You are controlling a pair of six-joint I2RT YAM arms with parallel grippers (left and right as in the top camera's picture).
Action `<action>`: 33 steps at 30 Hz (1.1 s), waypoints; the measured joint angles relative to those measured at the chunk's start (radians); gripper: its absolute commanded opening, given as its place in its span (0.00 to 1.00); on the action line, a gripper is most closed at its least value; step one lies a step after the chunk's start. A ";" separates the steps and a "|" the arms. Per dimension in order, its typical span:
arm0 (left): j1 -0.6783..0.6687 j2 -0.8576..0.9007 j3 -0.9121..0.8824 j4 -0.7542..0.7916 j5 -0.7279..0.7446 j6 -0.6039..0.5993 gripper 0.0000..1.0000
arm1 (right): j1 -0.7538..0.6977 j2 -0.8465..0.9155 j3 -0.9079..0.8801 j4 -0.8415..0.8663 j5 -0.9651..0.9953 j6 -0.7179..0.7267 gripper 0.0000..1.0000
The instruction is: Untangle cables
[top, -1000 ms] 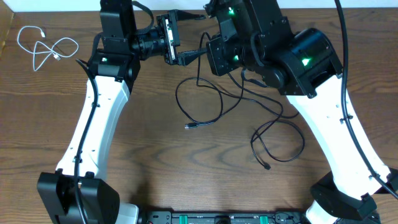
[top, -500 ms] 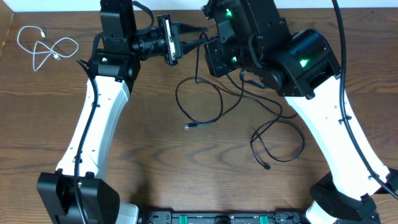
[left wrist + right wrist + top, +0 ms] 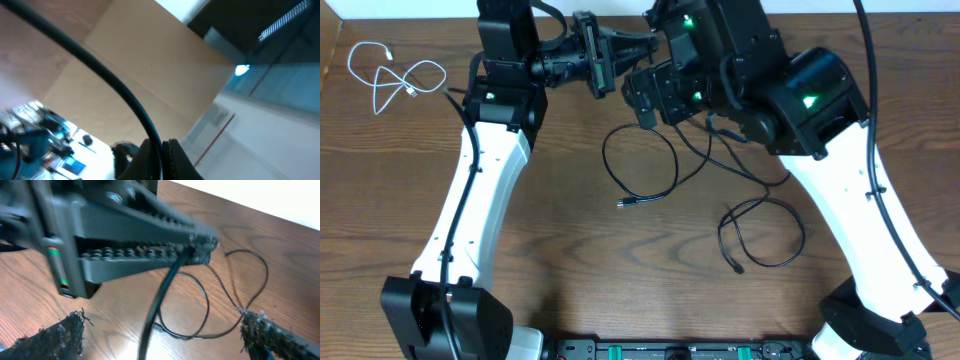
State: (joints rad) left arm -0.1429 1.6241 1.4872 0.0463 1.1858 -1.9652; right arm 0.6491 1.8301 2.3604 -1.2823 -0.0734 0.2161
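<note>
Across a brown wooden worktop [image 3: 570, 275], seen from above: two white-and-black arms, meeting near the far edge. From the near left corner, the left arm [image 3: 470, 210], bent rightward at its dark wrist. From the near right corner, the right arm [image 3: 850, 210], bent leftward, with green lights on its dark housings.

Two grippers, nose to nose above the wood. Left gripper [image 3: 202, 247] pinched tight on one black cable [image 3: 159, 297], shown plainly in the right wrist view, with the strand dropping away from the tips of the toothed fingers [image 3: 140, 255]. Same grip from the left wrist view: a dark line slanting down into closed tips. Right gripper [image 3: 162, 322] spread wide, one ragged-edged finger at each lower corner of its own view, clamping nothing, with the hanging strand in the gap between them.

Three cables in all. Two black cables [image 3: 655, 185], long and thin, looped and crossing on the worktop just below the grippers: one loop at centre, ending in a small plug [image 3: 622, 203]; another nearer the right arm, ending in a second plug [image 3: 737, 268]. Unclear at the crossing which of the pair leads up into the left gripper. One white cable [image 3: 395, 80], short, lying in loose loops at the far left corner, well apart from the black pair and from both grippers.
</note>
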 measured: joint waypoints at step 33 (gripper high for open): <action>-0.116 -0.058 0.081 -0.496 -0.450 1.201 0.08 | -0.312 -0.272 -0.005 -0.238 0.014 0.011 0.99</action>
State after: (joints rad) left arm -0.2588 1.5658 1.5681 -0.4492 0.7361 -0.7647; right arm 0.3367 1.5578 2.3558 -1.5204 -0.0593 0.2268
